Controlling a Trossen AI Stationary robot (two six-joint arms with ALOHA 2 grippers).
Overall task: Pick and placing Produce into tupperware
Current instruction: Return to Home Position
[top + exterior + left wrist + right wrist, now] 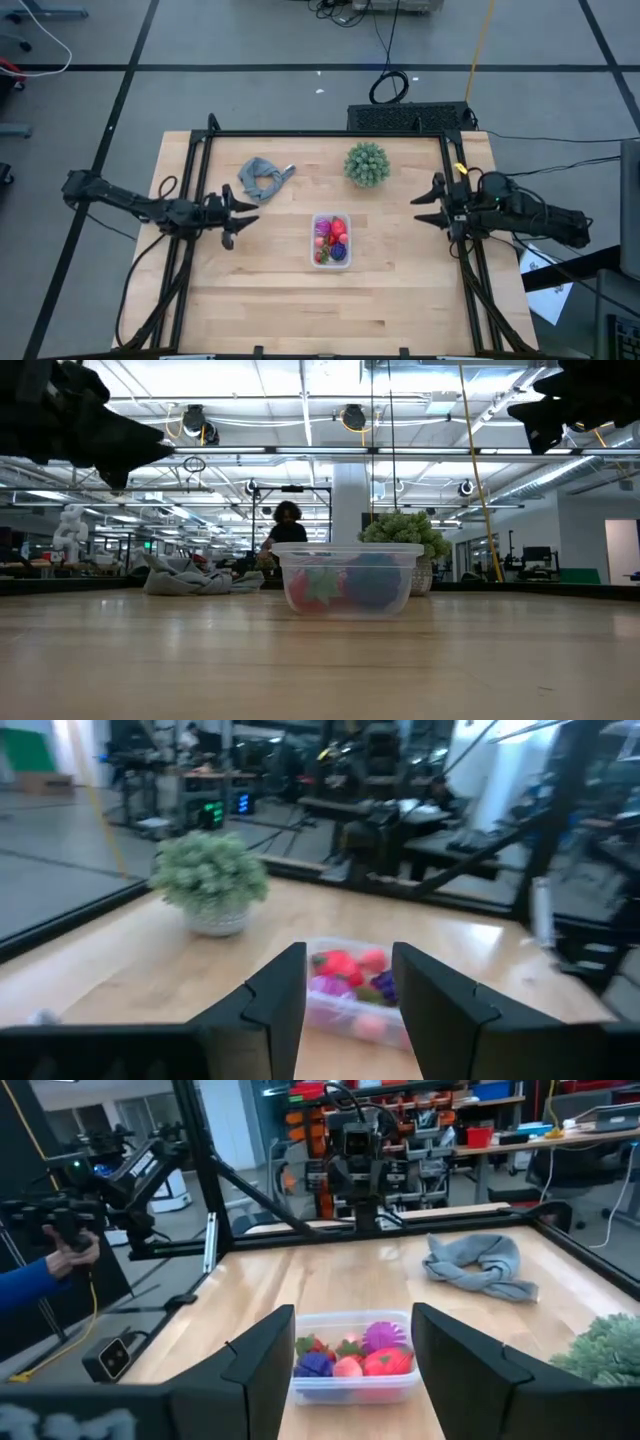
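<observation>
Okay, the produce sat inside the tupperware. The left gripper hung well left of the tupperware, fingers spread, gripping nothing. The right gripper hung well right of it, likewise spread. The green plant and grey cloth lay behind the tupperware.

1 tupperware, 5+ produce, 1 plant, 1 cloth

Left arm lay low and stretched inward from the left side, left gripper faced the middle with fingers spread apart, right arm mirrored it opposite, right gripper likewise parted, both seemingly held aloft, well apart.
</observation>
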